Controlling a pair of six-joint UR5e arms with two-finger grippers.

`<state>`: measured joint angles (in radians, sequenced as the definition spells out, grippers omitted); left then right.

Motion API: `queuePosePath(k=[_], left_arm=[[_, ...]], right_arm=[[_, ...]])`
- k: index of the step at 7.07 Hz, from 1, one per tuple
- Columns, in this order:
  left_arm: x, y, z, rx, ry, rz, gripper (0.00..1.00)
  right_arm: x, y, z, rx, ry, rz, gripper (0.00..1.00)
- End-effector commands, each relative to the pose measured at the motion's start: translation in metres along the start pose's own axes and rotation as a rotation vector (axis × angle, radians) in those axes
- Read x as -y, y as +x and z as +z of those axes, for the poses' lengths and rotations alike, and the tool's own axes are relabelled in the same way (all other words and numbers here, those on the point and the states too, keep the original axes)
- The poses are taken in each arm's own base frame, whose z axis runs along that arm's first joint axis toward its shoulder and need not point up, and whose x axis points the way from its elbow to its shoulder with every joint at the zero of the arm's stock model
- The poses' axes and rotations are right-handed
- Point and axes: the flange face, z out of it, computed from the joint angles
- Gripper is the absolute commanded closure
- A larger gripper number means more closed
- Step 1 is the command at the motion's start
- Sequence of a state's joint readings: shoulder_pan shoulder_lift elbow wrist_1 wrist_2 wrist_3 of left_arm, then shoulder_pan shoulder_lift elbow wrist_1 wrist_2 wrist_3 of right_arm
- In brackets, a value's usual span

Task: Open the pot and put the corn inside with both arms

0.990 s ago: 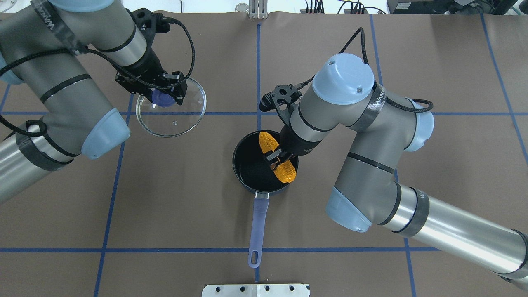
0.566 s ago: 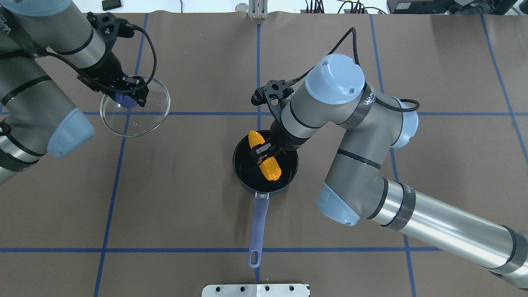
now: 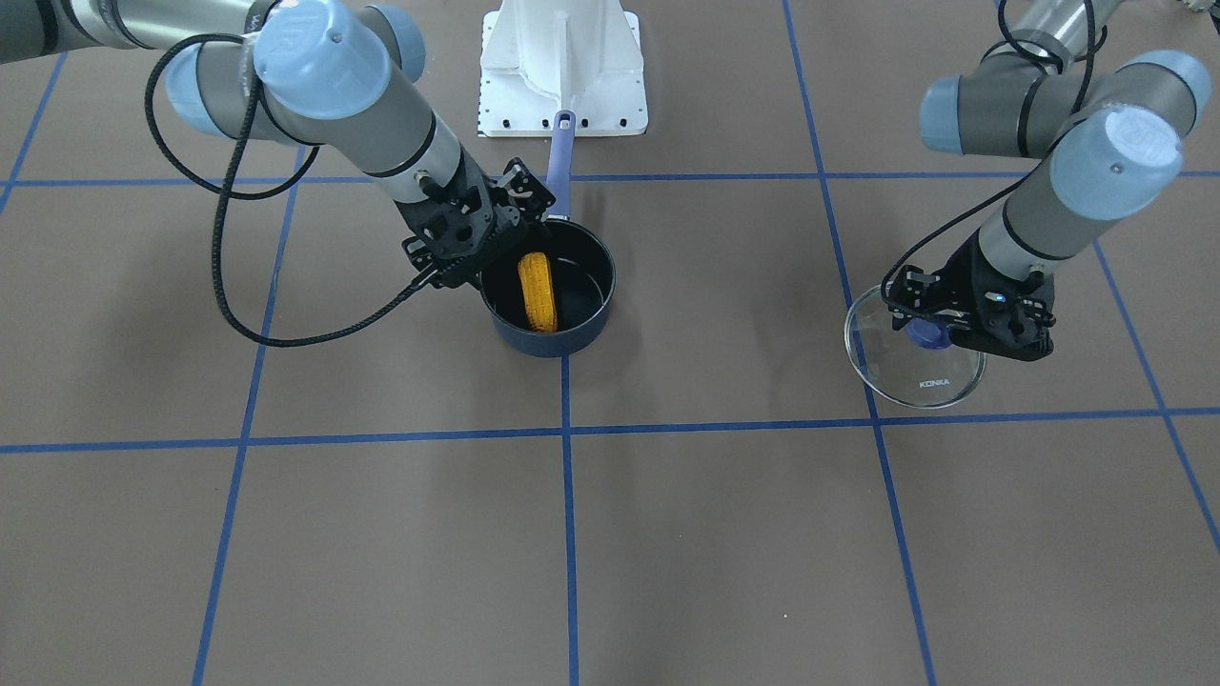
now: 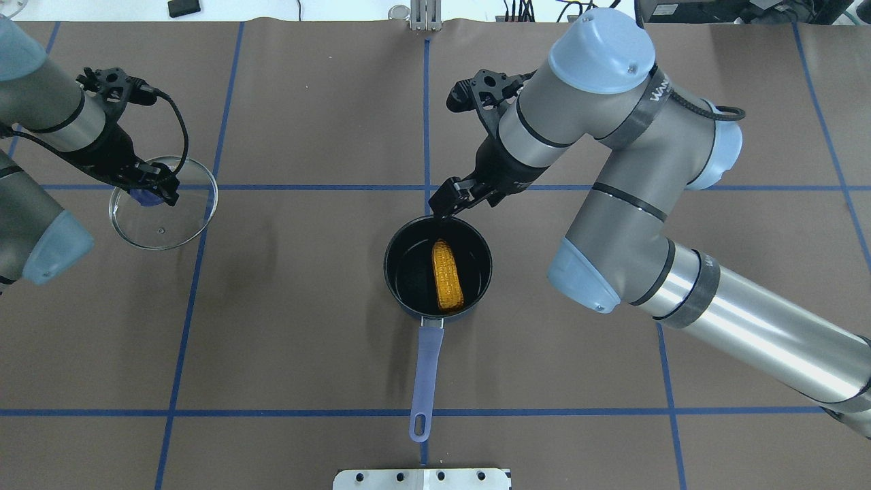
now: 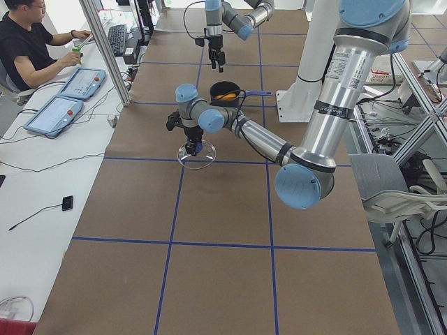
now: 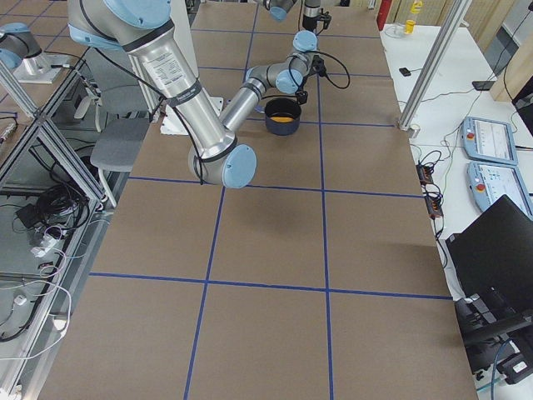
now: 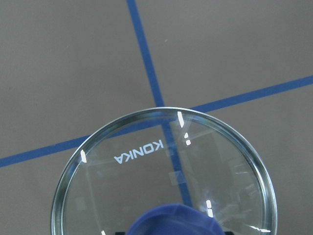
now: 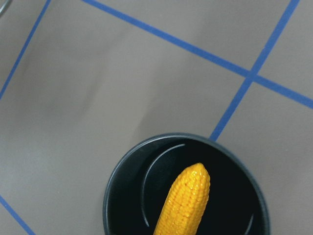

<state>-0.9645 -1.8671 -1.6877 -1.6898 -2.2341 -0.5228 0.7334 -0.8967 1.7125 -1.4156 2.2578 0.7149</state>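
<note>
The navy pot [image 4: 401, 299] stands open mid-table, its lavender handle [image 4: 426, 367] pointing at the robot. The corn [image 4: 448, 275] lies loose inside it, as the front view [image 3: 538, 291] and the right wrist view [image 8: 188, 200] also show. My right gripper [image 4: 452, 199] is open and empty, above the pot's far rim. My left gripper [image 4: 155, 194] is shut on the purple knob [image 3: 923, 332] of the glass lid [image 4: 173, 228], holding it low at the table's far left. The lid is clear of the table. The left wrist view shows the lid [image 7: 161, 171] and its KONKA mark.
Blue tape lines grid the brown table. The white base block [image 3: 562, 67] stands just in front of the pot's handle. In the exterior left view an operator [image 5: 28, 42] sits at a side bench with pendants, beyond the table's far edge.
My right gripper has let go of the corn and pulled up and back beyond the pot's far rim. The corn now lies in the pot. My left arm has carried the lid further left.
</note>
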Motion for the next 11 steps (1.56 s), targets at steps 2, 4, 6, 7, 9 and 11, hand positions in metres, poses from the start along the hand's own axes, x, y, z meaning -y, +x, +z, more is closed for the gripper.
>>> queuePosePath(k=[2, 4, 6, 7, 9, 11], left_arm=[[0.001, -0.044, 0.053, -0.030, -0.039, -0.015, 0.29], [0.000, -0.056, 0.051, -0.027, -0.034, -0.024, 0.29], [-0.005, -0.065, 0.056, -0.020, -0.044, -0.021, 0.13], [-0.005, -0.064, 0.052, -0.020, -0.037, -0.034, 0.00], [0.021, -0.113, -0.007, -0.023, 0.029, -0.111, 0.00], [-0.014, -0.200, -0.019, 0.015, 0.035, -0.013, 0.00]], right_arm=[[0.009, 0.076, -0.050, -0.035, 0.010, 0.021, 0.00], [0.004, 0.089, -0.046, -0.048, -0.002, 0.007, 0.00], [0.002, 0.087, -0.039, -0.054, -0.007, 0.004, 0.00], [0.000, 0.091, -0.041, -0.057, -0.007, 0.007, 0.00], [-0.003, 0.126, -0.076, -0.106, -0.019, 0.110, 0.00], [-0.020, 0.182, -0.131, -0.216, 0.083, 0.173, 0.00]])
